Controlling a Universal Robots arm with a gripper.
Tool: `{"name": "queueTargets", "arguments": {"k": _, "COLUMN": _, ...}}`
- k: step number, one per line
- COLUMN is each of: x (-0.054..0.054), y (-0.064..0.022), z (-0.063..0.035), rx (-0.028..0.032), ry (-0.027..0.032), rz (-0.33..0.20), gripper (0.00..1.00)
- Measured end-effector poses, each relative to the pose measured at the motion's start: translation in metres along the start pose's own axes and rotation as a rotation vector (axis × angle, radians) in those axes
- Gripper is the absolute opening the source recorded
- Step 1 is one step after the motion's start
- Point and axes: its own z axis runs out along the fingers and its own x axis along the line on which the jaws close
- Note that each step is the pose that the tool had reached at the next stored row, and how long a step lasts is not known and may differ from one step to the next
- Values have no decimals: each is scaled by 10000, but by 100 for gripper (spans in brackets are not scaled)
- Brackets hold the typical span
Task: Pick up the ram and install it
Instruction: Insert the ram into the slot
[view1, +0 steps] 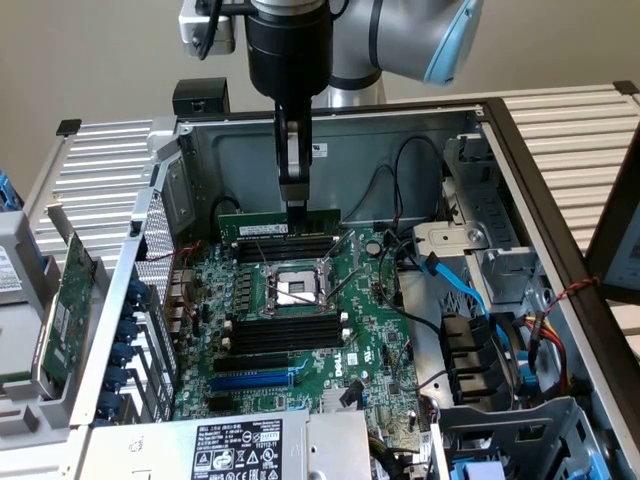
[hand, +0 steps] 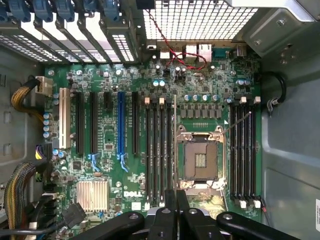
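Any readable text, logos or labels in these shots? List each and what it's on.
"DELL": white print on the motherboard.
Power supply label: print and certification marks too small to read.
White sticker on the case wall: blurred, unreadable.
The ram: nothing legible.

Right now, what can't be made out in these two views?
Exterior view: whether the ram sits in the slots; from this angle the two overlap.
Wrist view: the ram's chips and label; it is seen edge-on.
Wrist view: the tool's grip point; its black body covers it.
Exterior view: power supply, cut off by the lower edge.
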Motion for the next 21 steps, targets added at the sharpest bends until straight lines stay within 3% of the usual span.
{"name": "queueTargets", "arguments": {"k": 3, "x": 5, "y": 0, "z": 5, "rx": -1, "ry": 23, "rz": 0, "gripper": 12}}
{"name": "queueTargets", "arguments": {"k": 21, "x": 6, "y": -1, "z": 86, "rx": 0, "ry": 15, "rz": 1, "gripper": 12}}
